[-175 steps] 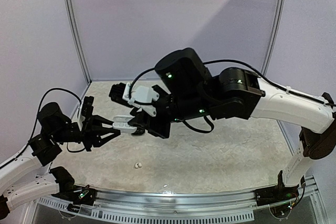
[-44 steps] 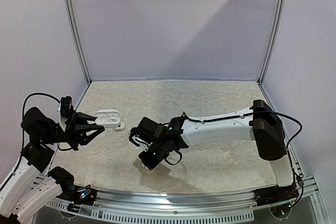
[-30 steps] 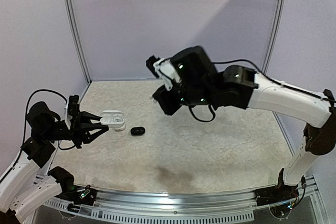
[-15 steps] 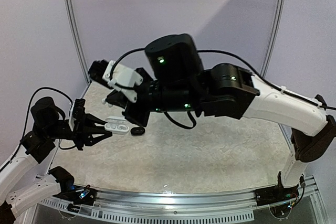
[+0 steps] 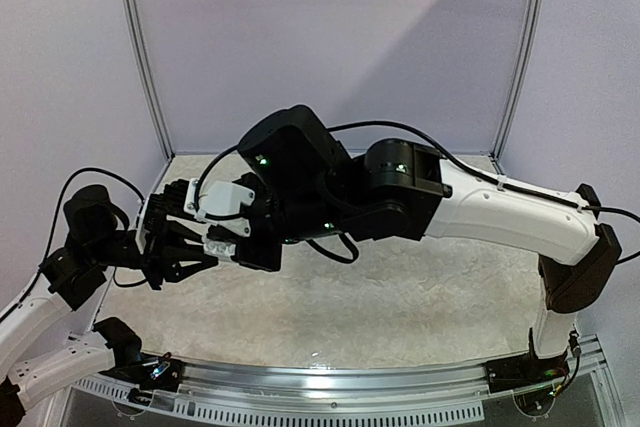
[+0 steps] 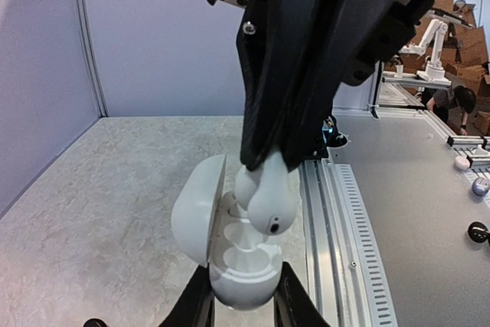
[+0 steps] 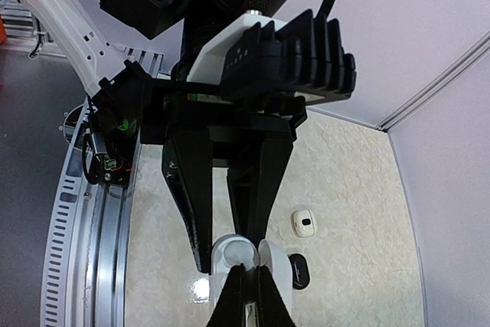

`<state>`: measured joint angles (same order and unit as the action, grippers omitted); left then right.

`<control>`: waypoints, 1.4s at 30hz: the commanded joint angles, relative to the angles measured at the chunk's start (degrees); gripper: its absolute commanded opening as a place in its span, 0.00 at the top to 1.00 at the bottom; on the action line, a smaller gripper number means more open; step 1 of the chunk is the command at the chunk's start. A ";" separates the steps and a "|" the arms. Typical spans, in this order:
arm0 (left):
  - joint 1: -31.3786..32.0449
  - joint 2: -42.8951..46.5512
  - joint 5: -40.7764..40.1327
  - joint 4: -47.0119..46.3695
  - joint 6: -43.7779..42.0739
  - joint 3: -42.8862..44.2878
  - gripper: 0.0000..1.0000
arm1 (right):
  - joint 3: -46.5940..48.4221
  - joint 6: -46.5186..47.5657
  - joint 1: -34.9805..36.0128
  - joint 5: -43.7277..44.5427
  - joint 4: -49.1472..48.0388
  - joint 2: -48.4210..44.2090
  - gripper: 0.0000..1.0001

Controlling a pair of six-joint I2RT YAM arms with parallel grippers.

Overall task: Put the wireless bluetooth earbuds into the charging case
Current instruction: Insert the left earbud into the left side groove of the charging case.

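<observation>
My left gripper [image 6: 243, 285] is shut on the base of a white charging case [image 6: 241, 269], holding it off the table with its lid [image 6: 195, 208] swung open to the left. My right gripper [image 6: 269, 160] comes down from above, shut on a white earbud [image 6: 272, 206] that hangs right over the case's wells and touches or nearly touches them. In the right wrist view my right gripper [image 7: 246, 279] sits directly above the open case [image 7: 233, 250]; the earbud is hidden there. In the top view both grippers meet at the case [image 5: 222, 246] on the left.
A black case [image 7: 300, 271] and a small white case [image 7: 305, 223] lie on the marbled tabletop [image 7: 344, 212] beyond the held case. A slotted metal rail [image 6: 337, 227] runs along the near table edge. The right arm [image 5: 400, 192] spans the middle of the workspace.
My right arm has swung lower and further left, bringing the earbud down onto the open case. My left gripper has held the case almost still. The black case is now hidden under the arm in the top view.
</observation>
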<state>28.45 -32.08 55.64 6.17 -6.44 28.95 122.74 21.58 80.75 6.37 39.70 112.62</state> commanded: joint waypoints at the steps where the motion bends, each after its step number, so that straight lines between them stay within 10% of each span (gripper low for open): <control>1: 1.04 -0.36 -1.08 0.66 -0.66 1.59 1.00 | 1.20 0.52 0.41 0.35 2.71 1.34 1.00; 27: 2.49 -0.30 -1.62 -3.07 2.37 1.04 1.00 | 0.40 2.63 0.39 3.82 6.41 3.90 1.00; 42: 2.67 -0.19 -1.51 -2.93 2.22 1.00 1.00 | 1.38 3.30 0.39 3.90 7.44 4.91 0.82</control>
<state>30.06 -32.73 53.25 6.02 -4.43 29.10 123.48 24.93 80.95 10.00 43.33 115.31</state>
